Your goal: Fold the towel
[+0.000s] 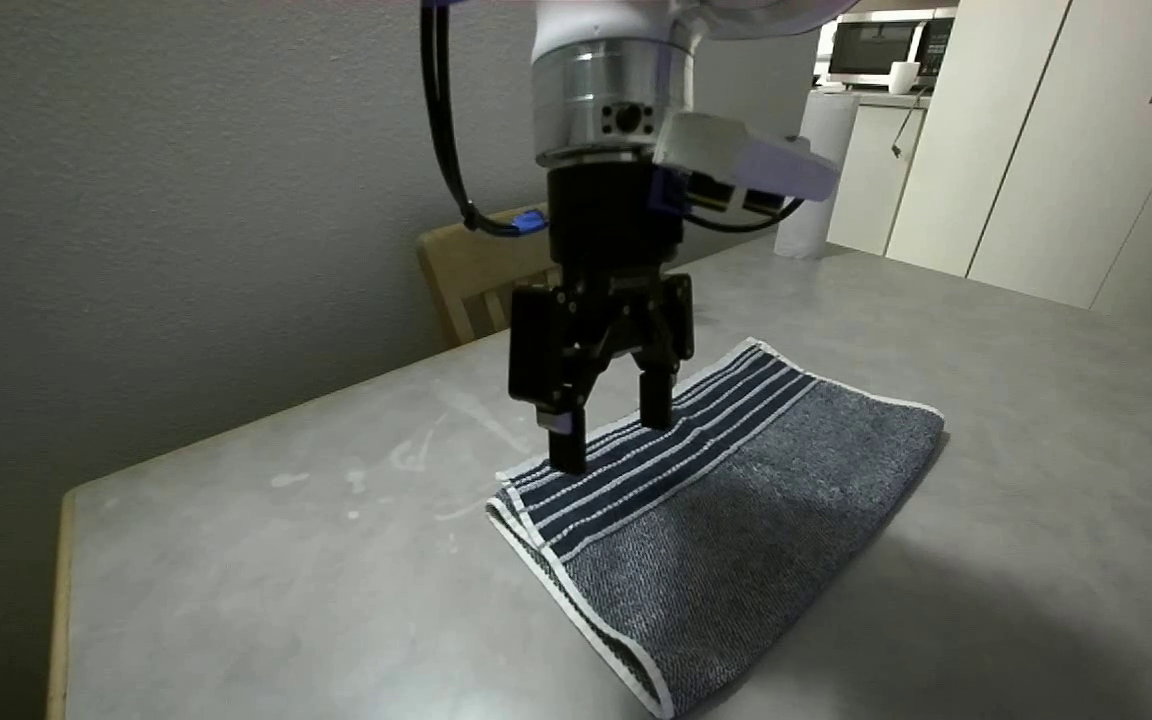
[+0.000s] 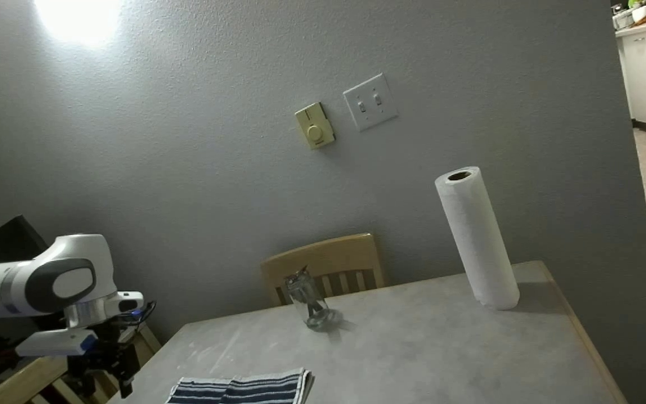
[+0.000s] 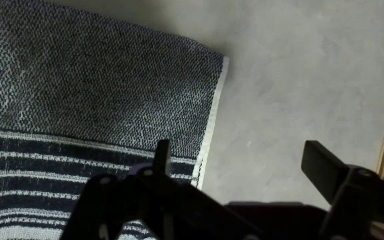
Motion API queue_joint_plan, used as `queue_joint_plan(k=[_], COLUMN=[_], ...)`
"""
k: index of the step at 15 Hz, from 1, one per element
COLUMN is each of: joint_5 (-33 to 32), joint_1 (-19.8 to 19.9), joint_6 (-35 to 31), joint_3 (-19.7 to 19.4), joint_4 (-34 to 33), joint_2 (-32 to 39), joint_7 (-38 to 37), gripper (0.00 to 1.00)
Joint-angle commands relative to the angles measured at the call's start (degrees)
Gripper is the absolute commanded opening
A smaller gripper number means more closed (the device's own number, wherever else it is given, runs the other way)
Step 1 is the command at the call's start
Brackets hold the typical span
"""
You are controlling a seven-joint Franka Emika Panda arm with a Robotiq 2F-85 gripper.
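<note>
The towel (image 1: 756,520), grey-blue with navy and white stripes along one side, lies doubled over on the table; stacked layers show at its pale-edged end. Only its striped part (image 2: 239,390) appears at the bottom of an exterior view. My gripper (image 1: 612,430) hangs above the table by the striped corner, jaws wide apart and nothing between them. From the wrist, the towel (image 3: 95,83) fills the left side. There the left finger overlaps the striped band, while the right finger stands over bare tabletop, so the pale edge runs between the fingers of the gripper (image 3: 238,156).
A paper towel roll (image 2: 477,241) stands upright toward the far end of the table (image 2: 413,336). A glass jar (image 2: 309,303) with dark things in it sits near the wall side. A wooden chair (image 2: 323,264) is pushed against that edge, with the grey wall behind.
</note>
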State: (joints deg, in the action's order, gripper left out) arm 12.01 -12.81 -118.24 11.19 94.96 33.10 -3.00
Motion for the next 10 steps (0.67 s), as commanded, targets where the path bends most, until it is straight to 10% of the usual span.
queue_joint_plan(k=[1, 5, 10], joint_5=[-4.04, -8.06, -6.45], joint_1=[-3.45, -7.45, -6.55], joint_6=[8.3, 19.74, 14.46], joint_3=[-1.37, -2.21, -1.43], joint_4=[-12.34, -23.69, -17.83], joint_2=[10.08, 18.65, 15.51], joint_7=[-5.49, -10.11, -8.7], gripper=[1.0, 1.0, 1.0])
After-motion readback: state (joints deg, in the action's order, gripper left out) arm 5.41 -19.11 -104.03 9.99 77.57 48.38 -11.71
